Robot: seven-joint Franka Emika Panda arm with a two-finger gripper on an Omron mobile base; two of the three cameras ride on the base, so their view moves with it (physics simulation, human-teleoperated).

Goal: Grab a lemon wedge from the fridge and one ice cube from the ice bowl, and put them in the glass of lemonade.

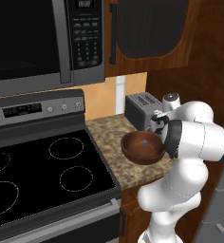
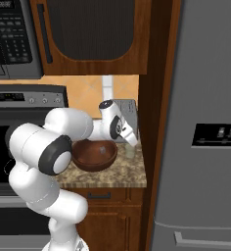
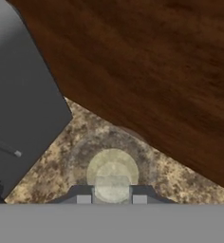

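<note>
One pincer (image 3: 112, 195): narrowly parted around a small pale cube, directly above the glass of lemonade (image 3: 112, 173)
Ice bowl (image 2: 94, 155): on tabletop (image 2: 122, 176)

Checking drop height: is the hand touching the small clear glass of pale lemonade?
Cannot tell. In the hand view the hand sits right over the glass of lemonade, with a pale cube between its fingertips, but no gap or contact shows plainly.
</note>
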